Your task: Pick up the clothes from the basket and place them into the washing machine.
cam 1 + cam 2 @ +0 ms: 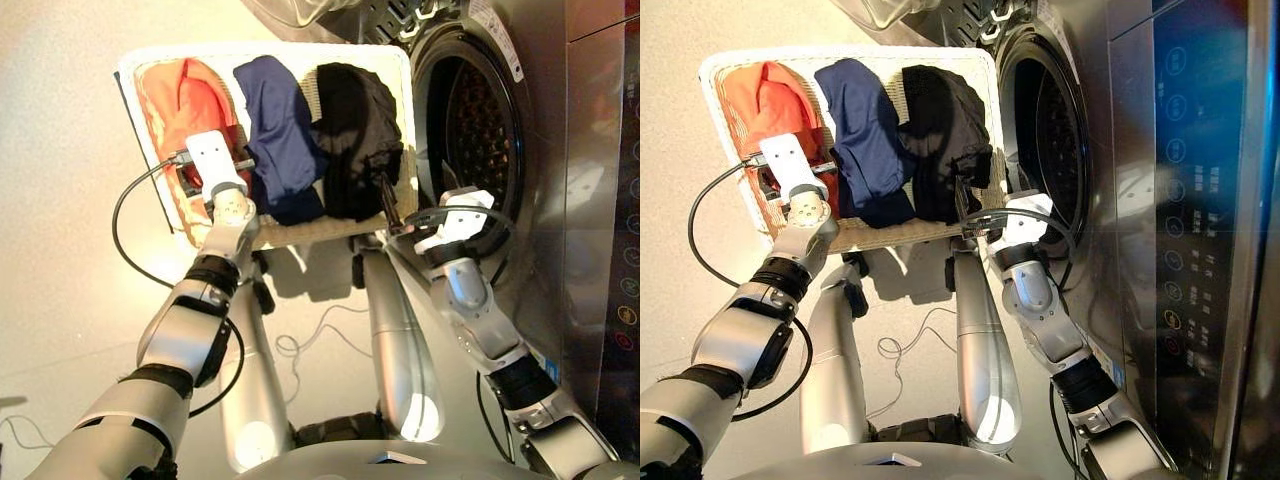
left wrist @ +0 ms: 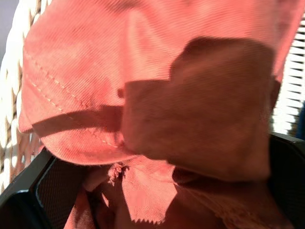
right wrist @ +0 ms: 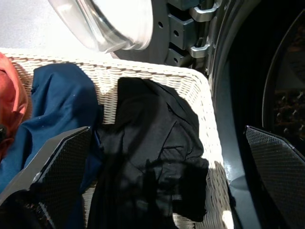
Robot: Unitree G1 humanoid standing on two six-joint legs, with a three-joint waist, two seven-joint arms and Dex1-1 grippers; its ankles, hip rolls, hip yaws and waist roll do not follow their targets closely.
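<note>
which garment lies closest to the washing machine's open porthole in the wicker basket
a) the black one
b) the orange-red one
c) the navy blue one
a: the black fabric garment lies at the end of the cream woven wicker basket beside the dark grey washing machine's open porthole, with the navy blue garment in the middle and the orange-red garment at the far end.

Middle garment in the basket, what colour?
Navy blue garment, clearest in the left eye view.
</note>
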